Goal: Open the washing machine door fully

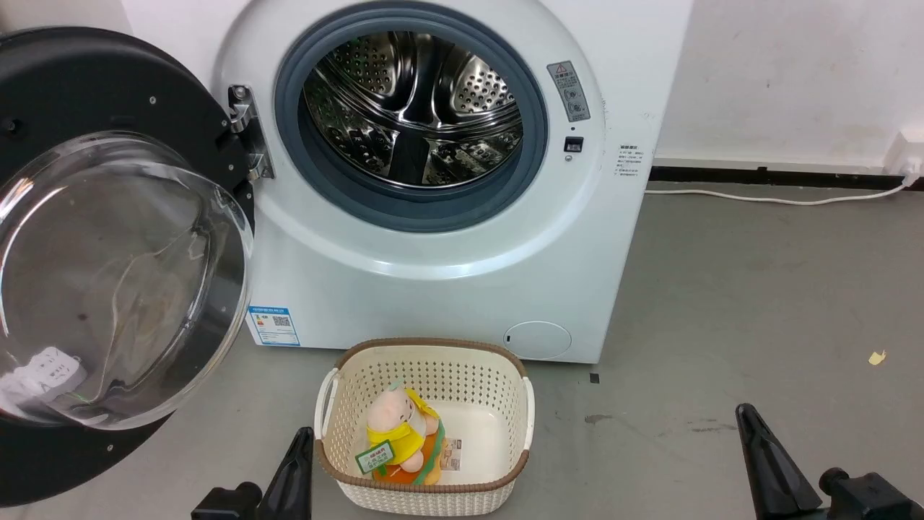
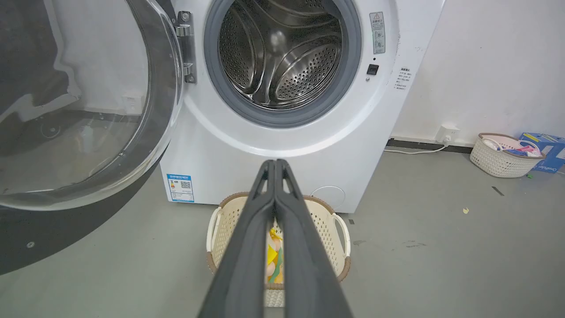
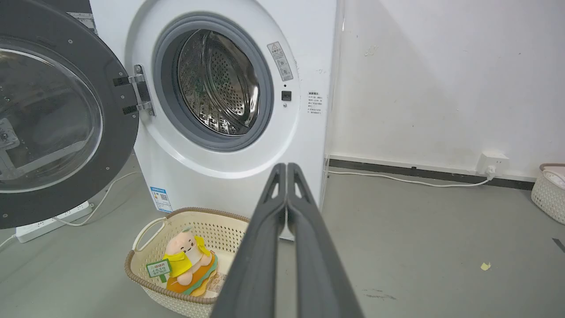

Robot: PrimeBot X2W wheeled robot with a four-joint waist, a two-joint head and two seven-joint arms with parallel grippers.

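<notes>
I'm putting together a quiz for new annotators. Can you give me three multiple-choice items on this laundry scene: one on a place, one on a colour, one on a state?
1. Where does the basket holding the plush toy stand?
A. On a shelf
B. On the floor in front of the washing machine
C. Against the far wall

2. What colour is the rubber ring round the drum?
A. Red
B. Yellow
C. Grey

3. How does the washing machine door stand?
A. Swung open on its hinge, to the robot's left
B. Latched shut
C. Off its hinge, flat on the floor

Answers:
1 B: the basket sits on the floor just below the machine's front.
2 C: a grey band frames the steel drum.
3 A: the drum is open to view and the door hangs aside.
</notes>
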